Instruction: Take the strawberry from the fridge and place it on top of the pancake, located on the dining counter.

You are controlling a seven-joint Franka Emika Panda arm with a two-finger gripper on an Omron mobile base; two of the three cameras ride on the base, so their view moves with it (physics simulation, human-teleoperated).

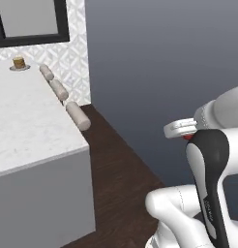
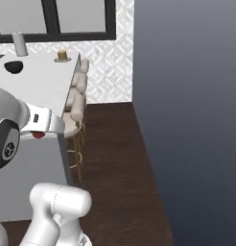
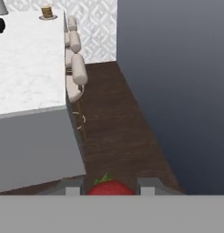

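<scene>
Gripper [image 3: 109, 187] at the bottom centre of the hand view is clamped on the strawberry [image 3: 109, 187], the red fruit wedged between its two dark tips. Up in the upper left of that frame the pancake [image 3: 47, 11] sits on its plate at the far end of the dining counter [image 3: 27, 68], well apart from the hand, with beige stools [image 3: 78, 68] lined along the counter's edge. Such a tiny round fruit could slip from the fingers during the long carry, and the arm could clip a stool or the counter's edge if brought in low.
</scene>
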